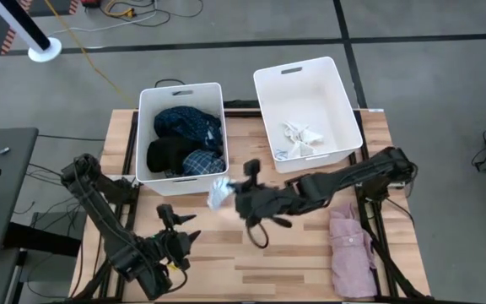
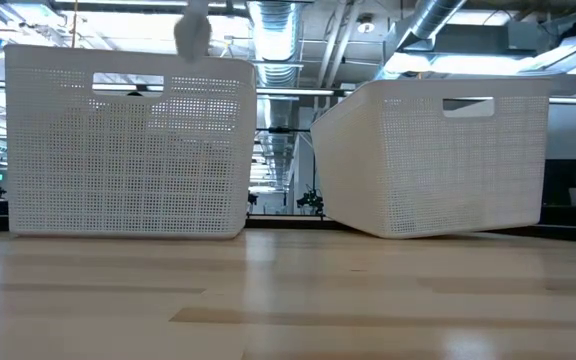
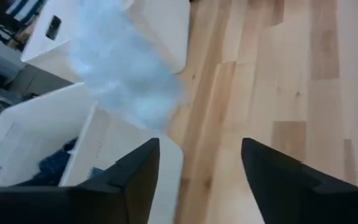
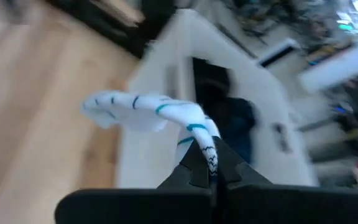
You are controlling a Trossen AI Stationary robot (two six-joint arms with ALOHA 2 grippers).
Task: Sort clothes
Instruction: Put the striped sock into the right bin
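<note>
Right pincer (image 4: pixel 209 163) pinching striped garment (image 4: pixel 143 112) beside left bin (image 1: pixel 181 176) front rim; left pincer (image 3: pixel 199 163) spread.

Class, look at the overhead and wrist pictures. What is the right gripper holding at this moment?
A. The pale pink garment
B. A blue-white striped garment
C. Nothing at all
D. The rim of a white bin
B: the right gripper is shut on the blue-white striped garment, which hangs from its tips near the left bin, while the pale pink garment lies apart on the table.
</note>
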